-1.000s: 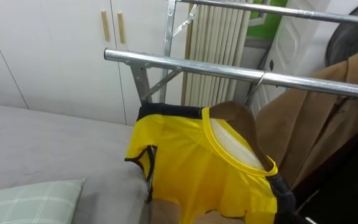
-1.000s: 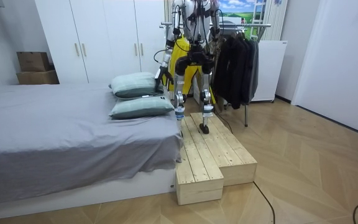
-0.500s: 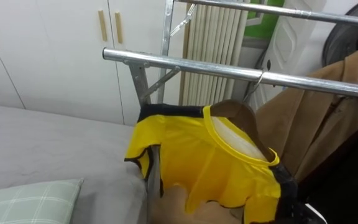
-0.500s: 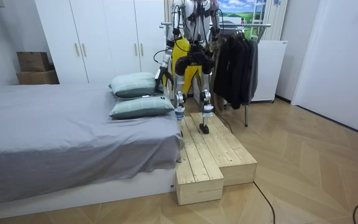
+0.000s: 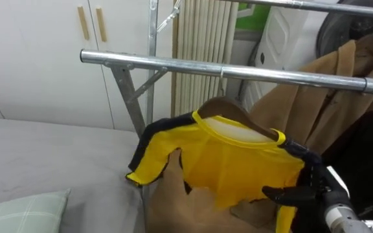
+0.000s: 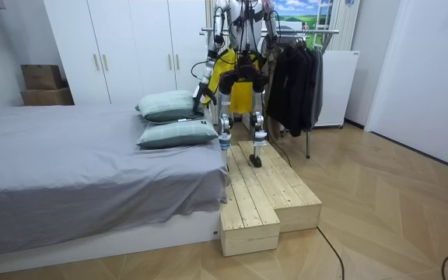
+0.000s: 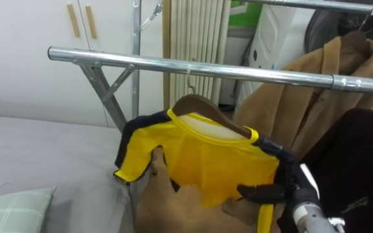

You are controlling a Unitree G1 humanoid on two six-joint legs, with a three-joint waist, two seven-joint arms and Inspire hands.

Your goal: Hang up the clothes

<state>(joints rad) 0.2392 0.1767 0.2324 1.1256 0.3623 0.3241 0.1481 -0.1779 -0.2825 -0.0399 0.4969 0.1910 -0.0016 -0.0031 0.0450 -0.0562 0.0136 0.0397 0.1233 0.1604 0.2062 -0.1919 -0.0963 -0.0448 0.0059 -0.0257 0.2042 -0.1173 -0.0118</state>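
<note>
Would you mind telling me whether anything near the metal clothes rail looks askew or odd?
Yes: the yellow shirt with dark sleeves sits crooked on its brown wooden hanger, hem bunched up, while the right hand is open at one side.

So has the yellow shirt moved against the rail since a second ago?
Yes. The yellow shirt has tipped: its end by the right hand rose toward the rail, so it sits more level.

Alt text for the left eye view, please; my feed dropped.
The right hand is open at the shoulder of a yellow shirt on a wooden hanger just under the metal rail; a tan coat hangs to the right.
</note>
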